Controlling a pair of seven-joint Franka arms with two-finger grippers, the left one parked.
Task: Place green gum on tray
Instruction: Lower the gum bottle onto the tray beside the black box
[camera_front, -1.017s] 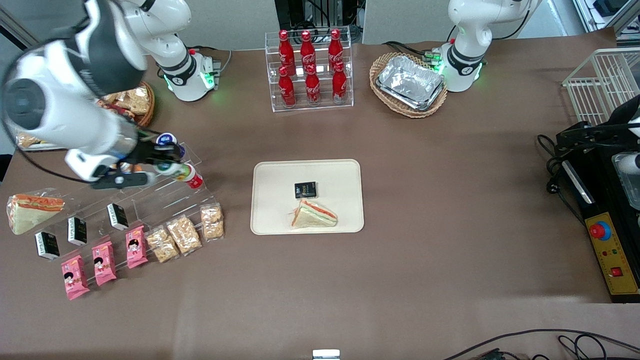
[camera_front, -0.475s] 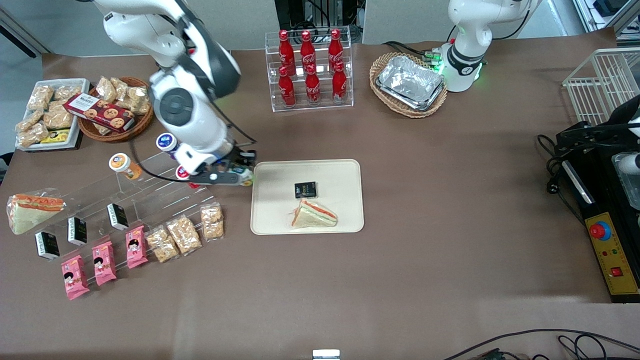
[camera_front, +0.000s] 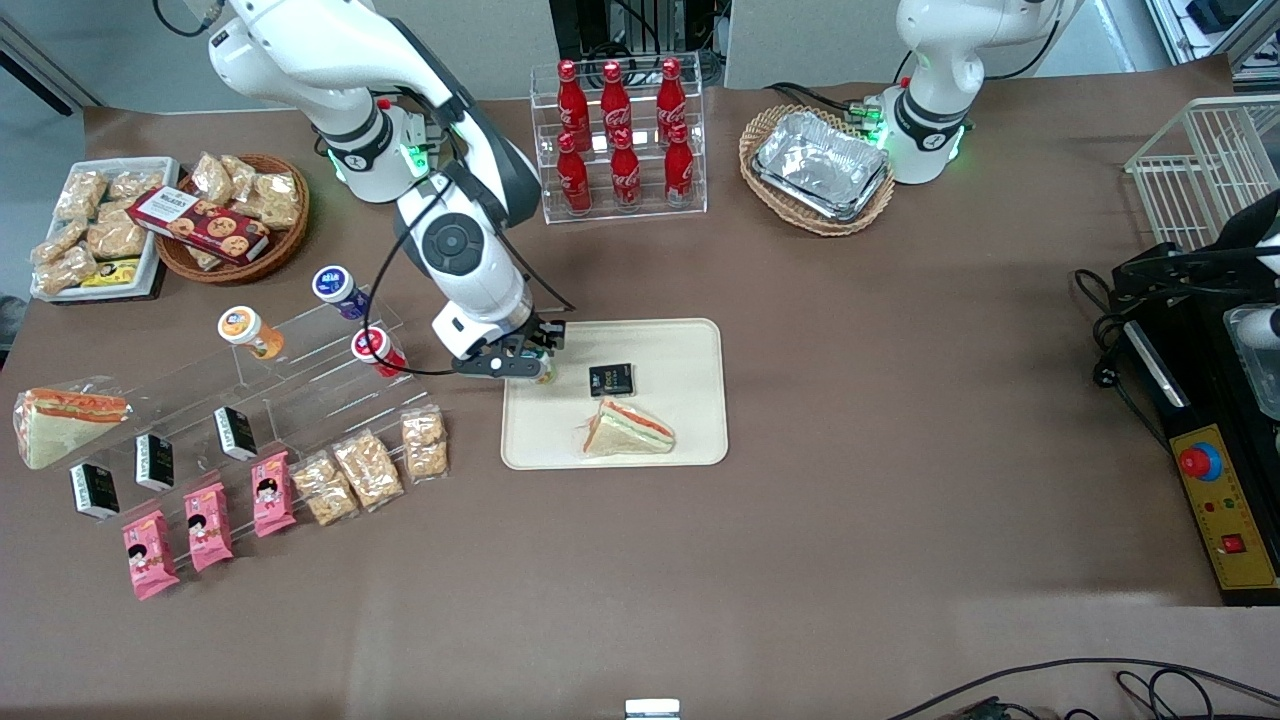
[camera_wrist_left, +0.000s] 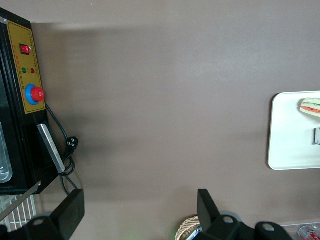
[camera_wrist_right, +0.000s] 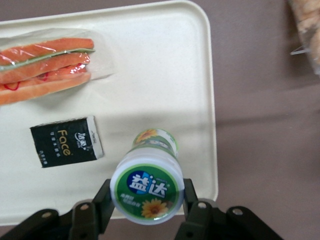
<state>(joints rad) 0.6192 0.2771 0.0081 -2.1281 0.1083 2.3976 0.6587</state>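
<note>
Along the working arm's end of the table in the front view stand the clear stepped display rack (camera_front: 300, 370) with an orange-lidded bottle (camera_front: 245, 330), a blue-lidded bottle (camera_front: 337, 288) and a red-lidded bottle (camera_front: 377, 350), all tilted on their steps. Next comes the gripper (camera_front: 527, 362), poised over the tray (camera_front: 690, 440) at the edge nearest the rack; from here the arm's wrist covers most of what it carries, and only a sliver of green-yellow shows beneath the black fingers. The right wrist view settles it — the green gum (camera_wrist_right: 148, 187) is clamped between the two fingers (camera_wrist_right: 103, 200), which press on either side of the bottle just under its lid. The lid faces the camera and hides most of the label. The bottle hangs above the tray (camera_wrist_right: 165, 65) near its rim; whether its base touches the tray surface cannot be told. Beside it on the tray lie a small black packet (camera_wrist_right: 66, 141) and a wrapped sandwich (camera_wrist_right: 45, 67), the sandwich cut off by the frame edge. Farther along, the front view shows the packet (camera_front: 611, 379) and sandwich (camera_front: 628, 429) whole.
</note>
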